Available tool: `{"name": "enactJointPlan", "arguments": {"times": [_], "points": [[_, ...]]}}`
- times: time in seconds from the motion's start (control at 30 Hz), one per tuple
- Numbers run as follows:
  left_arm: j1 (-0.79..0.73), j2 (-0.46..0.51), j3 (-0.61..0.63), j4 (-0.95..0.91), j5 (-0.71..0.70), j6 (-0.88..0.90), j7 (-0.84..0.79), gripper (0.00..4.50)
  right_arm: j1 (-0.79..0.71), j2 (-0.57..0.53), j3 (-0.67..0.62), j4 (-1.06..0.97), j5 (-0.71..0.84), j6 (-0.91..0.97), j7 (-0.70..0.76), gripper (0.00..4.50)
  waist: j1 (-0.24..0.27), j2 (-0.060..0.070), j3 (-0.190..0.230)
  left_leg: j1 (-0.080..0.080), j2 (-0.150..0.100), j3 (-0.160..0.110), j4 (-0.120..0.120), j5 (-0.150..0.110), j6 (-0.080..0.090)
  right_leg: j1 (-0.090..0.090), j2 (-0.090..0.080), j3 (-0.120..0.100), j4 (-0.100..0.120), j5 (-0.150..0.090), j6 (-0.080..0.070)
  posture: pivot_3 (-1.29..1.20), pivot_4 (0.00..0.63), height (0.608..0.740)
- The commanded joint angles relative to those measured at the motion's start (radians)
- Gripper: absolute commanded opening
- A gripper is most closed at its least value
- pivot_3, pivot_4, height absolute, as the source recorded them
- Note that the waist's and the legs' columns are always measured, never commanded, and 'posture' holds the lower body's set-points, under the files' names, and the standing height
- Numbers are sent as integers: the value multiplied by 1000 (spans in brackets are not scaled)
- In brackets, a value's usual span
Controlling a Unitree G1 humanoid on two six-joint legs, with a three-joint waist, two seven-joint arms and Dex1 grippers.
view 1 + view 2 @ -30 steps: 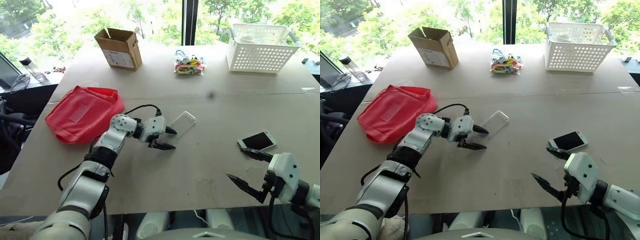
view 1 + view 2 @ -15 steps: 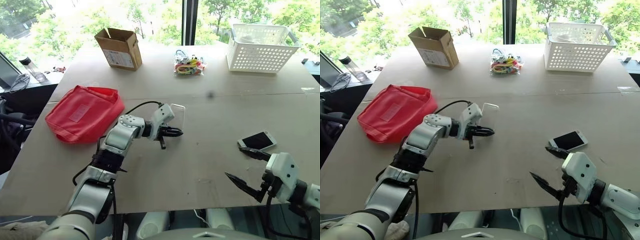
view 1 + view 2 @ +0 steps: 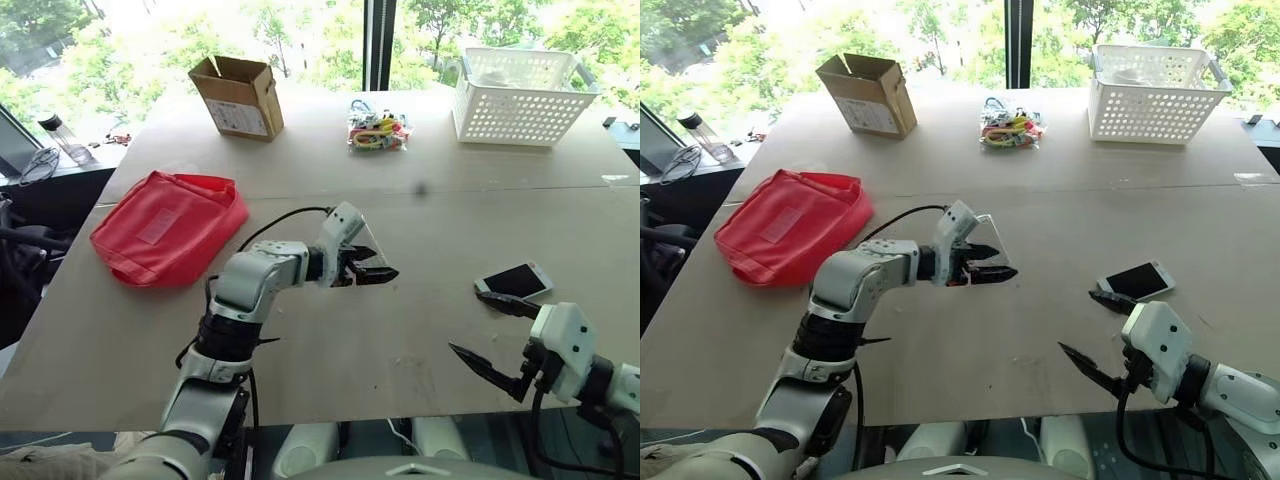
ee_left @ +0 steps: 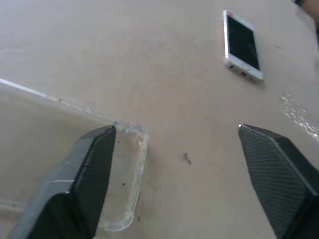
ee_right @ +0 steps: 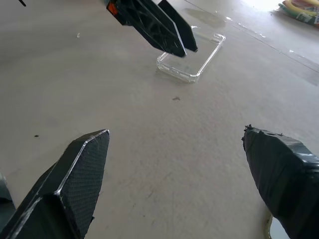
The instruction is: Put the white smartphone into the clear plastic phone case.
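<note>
1. Your left gripper [image 3: 372, 268] was pinched shut on the thin, transparent, round-cornered plastic phone case [image 5: 192, 57] half a second ago, tipping it up off the beige tabletop [image 3: 420, 340]. Now its two black fingers are spread wide and nothing is held.
2. The case lies flat on the table again, hollow side up as far as you can tell. It is right under the left fingertips, in much the same spot as a second ago.
3. The slim white-bezelled smartphone with the dark screen [image 3: 514, 281] has not moved. It rests screen up on the table, well apart from the case and just beyond one finger of your right gripper [image 3: 466, 323].
4. The right gripper is also spread wide and empty, in the same place as before.
5. The lift looks to have been lost or abandoned, so nothing is joined yet. You probably either re-grip the case or bring the phone across to it.
</note>
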Motion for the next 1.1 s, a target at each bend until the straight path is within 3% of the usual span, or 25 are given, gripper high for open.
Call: {"name": "enactJointPlan", "arguments": {"times": [0.03,0.2,0.33,0.5,0.57,0.63,0.87,0.93,1.1], "points": [[-82,96,-63,175,51,-351,-274,4470,-15,-1,2,-21,7,1,-3,4500,0,0,0,0,0,0,0,0,0,0,0,0,0,1,-1,0,150,740],[-217,121,-167,584,213,-867,-482,4470,-18,2,1,-24,3,2,-11,4500,2,0,0,-1,0,1,0,0,0,0,0,1,-2,2,-4,0,150,740],[-334,66,-193,871,293,-1094,-518,4470,2,8,-8,-45,2,8,-24,4500,11,-2,1,-6,-1,0,0,0,1,-3,-1,0,-2,3,-4,0,150,740],[-416,21,-205,1105,394,-1286,-501,4470,39,18,-15,-77,-2,13,-42,4500,7,-2,1,-10,-1,0,1,-1,2,-7,0,-1,-2,3,-4,0,150,740],[-428,11,-207,1155,427,-1330,-493,3968,53,22,-16,-86,-6,13,-49,4500,1,-2,1,-11,-1,0,2,-1,2,-9,3,-1,-2,3,-4,0,150,740],[-429,8,-210,1184,452,-1352,-487,3366,62,26,-17,-91,-8,12,-53,4500,0,-2,1,-12,-1,0,3,-1,2,-9,3,-1,-2,3,-4,0,150,740],[-398,5,-174,1180,455,-1241,-452,317,63,28,-8,-83,-14,7,-52,4500,-2,-1,0,-11,-1,-1,9,-4,8,-6,5,-1,0,3,2,0,150,740],[-370,9,-148,1112,423,-1140,-467,85,52,25,-7,-78,-13,10,-50,4500,-3,-1,0,-9,0,-1,13,-4,8,-2,6,-1,1,4,4,0,150,740],[-178,34,-89,626,338,-737,-411,85,18,18,5,-59,-10,15,-39,4500,-6,-1,0,-2,0,0,14,-6,11,5,6,0,0,3,5,0,150,740]]}}
